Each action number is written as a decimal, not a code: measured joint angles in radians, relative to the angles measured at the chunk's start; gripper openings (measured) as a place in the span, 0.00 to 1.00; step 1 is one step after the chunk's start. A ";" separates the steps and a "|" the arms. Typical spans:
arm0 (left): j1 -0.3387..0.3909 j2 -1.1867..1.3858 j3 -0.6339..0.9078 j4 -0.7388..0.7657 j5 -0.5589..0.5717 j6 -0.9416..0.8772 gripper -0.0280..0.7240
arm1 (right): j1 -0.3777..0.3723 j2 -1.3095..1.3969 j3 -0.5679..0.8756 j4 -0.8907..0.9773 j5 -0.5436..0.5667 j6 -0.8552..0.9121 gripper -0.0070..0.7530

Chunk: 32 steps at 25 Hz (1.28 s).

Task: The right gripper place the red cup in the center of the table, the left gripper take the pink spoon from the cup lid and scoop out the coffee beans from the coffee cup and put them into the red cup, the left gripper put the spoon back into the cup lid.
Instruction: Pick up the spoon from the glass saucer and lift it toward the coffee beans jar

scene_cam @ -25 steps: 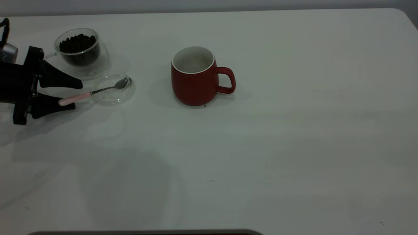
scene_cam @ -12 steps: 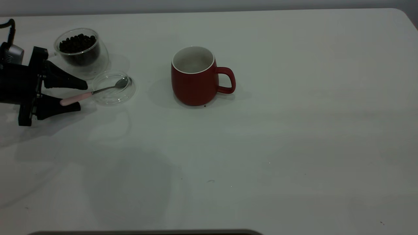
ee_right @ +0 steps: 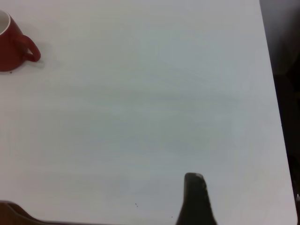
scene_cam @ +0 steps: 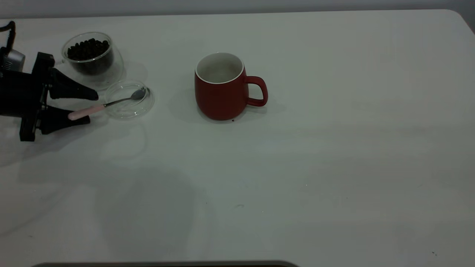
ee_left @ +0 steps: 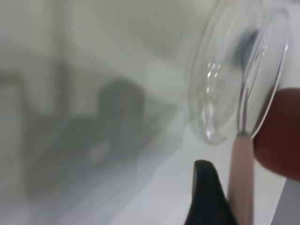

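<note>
The red cup stands upright in the middle of the table, handle to the right; it also shows far off in the right wrist view. At the far left the coffee cup holds the coffee beans. In front of it the cup lid carries the pink spoon, bowl in the lid and handle sticking out. My left gripper is open and straddles that handle. One finger lies right beside the handle. My right gripper hangs open over bare table.
The right half and the front of the tabletop are bare white surface with a few dark specks. The table's right edge runs close to the right gripper. A dark strip lies along the front edge.
The left gripper has hardly moved at the spoon handle. Spoon, lid and both cups have not moved.
</note>
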 joint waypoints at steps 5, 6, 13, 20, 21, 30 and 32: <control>0.000 0.000 0.000 -0.055 0.000 0.028 0.71 | 0.000 0.000 0.000 0.000 0.000 0.000 0.78; 0.000 0.000 0.000 -0.058 0.000 0.028 0.70 | 0.000 0.000 0.000 0.000 0.000 0.000 0.78; 0.001 0.000 0.000 -0.057 0.000 0.021 0.69 | 0.000 0.000 0.000 0.000 0.000 0.000 0.78; 0.070 0.000 0.000 0.100 0.050 -0.096 0.83 | 0.000 0.000 0.000 0.000 0.000 0.000 0.78; 0.078 0.000 0.000 0.122 0.055 -0.110 0.86 | 0.000 0.000 0.000 0.000 0.000 0.000 0.78; 0.023 0.000 0.000 0.165 0.091 -0.152 0.91 | 0.000 0.000 0.000 0.000 0.000 0.000 0.78; -0.007 0.000 0.000 0.154 0.091 -0.155 0.91 | 0.000 0.000 0.000 0.000 0.000 0.000 0.78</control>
